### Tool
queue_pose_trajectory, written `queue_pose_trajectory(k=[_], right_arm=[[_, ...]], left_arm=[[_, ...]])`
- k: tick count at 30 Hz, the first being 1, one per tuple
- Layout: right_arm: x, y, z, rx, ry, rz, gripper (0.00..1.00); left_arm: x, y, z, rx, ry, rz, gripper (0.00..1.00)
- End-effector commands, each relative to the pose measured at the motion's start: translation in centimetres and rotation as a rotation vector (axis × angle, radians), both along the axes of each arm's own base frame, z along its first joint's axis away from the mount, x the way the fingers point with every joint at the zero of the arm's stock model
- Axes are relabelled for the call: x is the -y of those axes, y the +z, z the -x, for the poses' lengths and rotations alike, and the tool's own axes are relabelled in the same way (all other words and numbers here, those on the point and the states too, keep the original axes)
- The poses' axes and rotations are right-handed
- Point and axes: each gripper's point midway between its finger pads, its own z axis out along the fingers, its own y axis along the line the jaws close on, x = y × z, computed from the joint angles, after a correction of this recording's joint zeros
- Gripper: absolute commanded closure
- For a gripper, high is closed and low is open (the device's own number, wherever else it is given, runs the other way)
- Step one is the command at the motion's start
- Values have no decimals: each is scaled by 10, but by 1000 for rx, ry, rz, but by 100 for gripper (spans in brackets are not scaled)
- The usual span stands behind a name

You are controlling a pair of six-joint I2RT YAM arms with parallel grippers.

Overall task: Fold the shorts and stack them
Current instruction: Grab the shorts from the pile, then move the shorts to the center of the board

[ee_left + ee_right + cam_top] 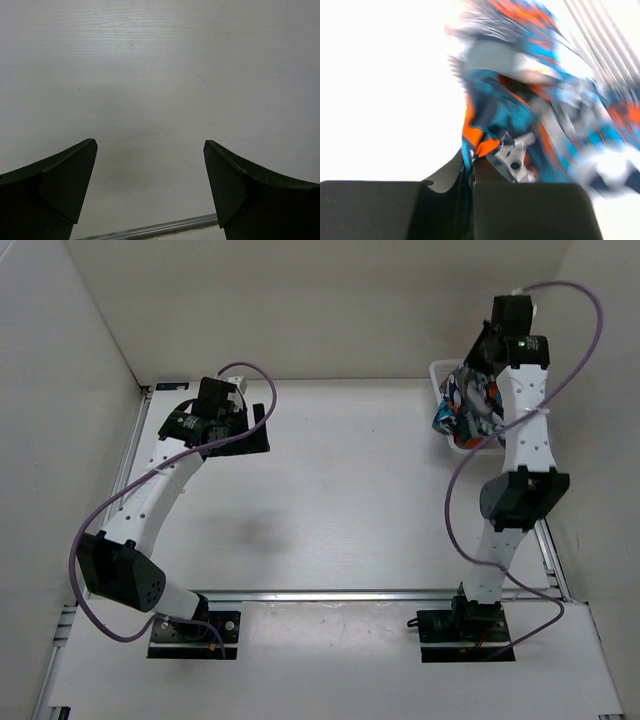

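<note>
Left side: left arm's black two-finger pincer [150, 150] hangs over the bare white counter [340, 500] at the far left. Its jaws stand wide apart with nothing between them and nothing touching them.

Centre: counter only, nothing of the task here.

Right side: soft cloth shorts with a busy orange, teal, grey, white and black print [462, 405] hang bunched from the right pincer over a white basket [436, 368] at the far right corner of the counter, not yet spread or folded. The right arm is lifting them out of it. The right arm's black pincer [470, 165] is closed tight, with an orange and teal fold nipped between the jaws. The wrist view is blurred, so I cannot tell how deep the bite goes.

Risks, as judged:
- The grip looks like it is on an edge only, so the cloth may slip free on lifting.
- The bunched cloth may catch on the basket rim and drag or tip the basket.
- The left pincer is well apart and cannot steady anything.
</note>
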Motion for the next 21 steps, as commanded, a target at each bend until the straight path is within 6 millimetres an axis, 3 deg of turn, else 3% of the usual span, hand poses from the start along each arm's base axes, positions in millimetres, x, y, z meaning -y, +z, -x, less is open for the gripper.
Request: queue_pose_trajectory(k=[1,3,5,6,8,9,10,11,13,14,15,16,17,18,19,21], right_arm=[[-74,215,59,529,266,15,100],[-103,256,92,635,377,-10,100],[-147,267,115,673,535,-42,100],[-157,277,130,701,571,-54,100],[-196,255,143,641,676,-95,100],[-219,249,160,624,742,-117,100],[-232,234,167,584,777,-127,100],[-259,199,176,505,831,-150,100],[-291,147,189,389,891,-188,96],[-308,119,197,324,927,-208,66],[-340,72,214,224,1014,-232,44],[-354,54,221,172,1053,-238,34],[-366,15,227,41,1092,-208,30],[-378,6,239,-12,1143,-184,26],[-386,26,240,15,1170,-179,25],[-374,27,234,20,1090,-78,23]], left_arm=[[2,27,-11,61,-9,20,1],[-6,38,-14,76,26,21,1],[-23,52,-16,83,79,28,1],[-33,57,-17,86,114,26,1],[-57,74,-19,110,181,19,1],[-68,80,-12,106,214,4,1],[-77,88,-9,121,238,6,1],[-94,101,-2,144,282,9,1],[-107,108,4,160,327,16,1],[-112,113,8,175,342,18,1],[-116,117,15,188,349,33,1],[-112,114,19,179,330,49,1],[-110,112,21,180,323,56,1],[-108,103,27,159,315,61,1],[-103,98,30,143,295,77,1],[-98,77,38,86,274,91,1]])
